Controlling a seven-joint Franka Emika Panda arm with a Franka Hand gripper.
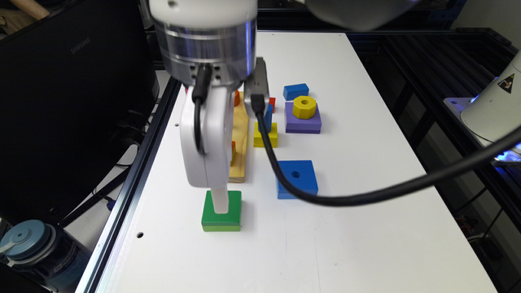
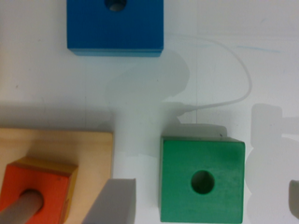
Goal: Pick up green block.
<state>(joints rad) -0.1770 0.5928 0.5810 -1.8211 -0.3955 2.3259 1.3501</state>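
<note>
The white table [image 1: 346, 228] runs from the near edge to the far end of the exterior view, with black framing and a dark monitor [image 1: 69, 101] off the exterior view's left. The arm's silver-and-white wrist [image 1: 203, 44] hangs over the table's near left part, and a thick black cable [image 1: 366, 191] sweeps from it across toward the exterior view's right.

The gripper [image 2: 201, 205] stands upright directly above the green block [image 1: 222, 212], its white finger well above the block's dark top. In the wrist view the fingers [image 2: 114, 200] are spread — one grey finger sits on one side of the block and the edge of the other shows at the far border of the picture, with the block between them and a gap on each side, so nothing is pinched.

The green block lies flat on the table near its near left corner, dark green over a lime lower layer, its round hole showing in the wrist view. Just beyond it lies a wooden base board [image 1: 240, 142] carrying an orange block [image 2: 37, 186] threaded on a grey peg [image 2: 21, 205].

The blue block [image 1: 297, 178] with a hole lies to the exterior view's right of the green one, apart from it. Farther back sit a purple block [image 1: 303, 122] with a yellow hexagonal nut [image 1: 304, 106] on top, a yellow piece [image 1: 265, 136], and a small blue block [image 1: 296, 91].
</note>
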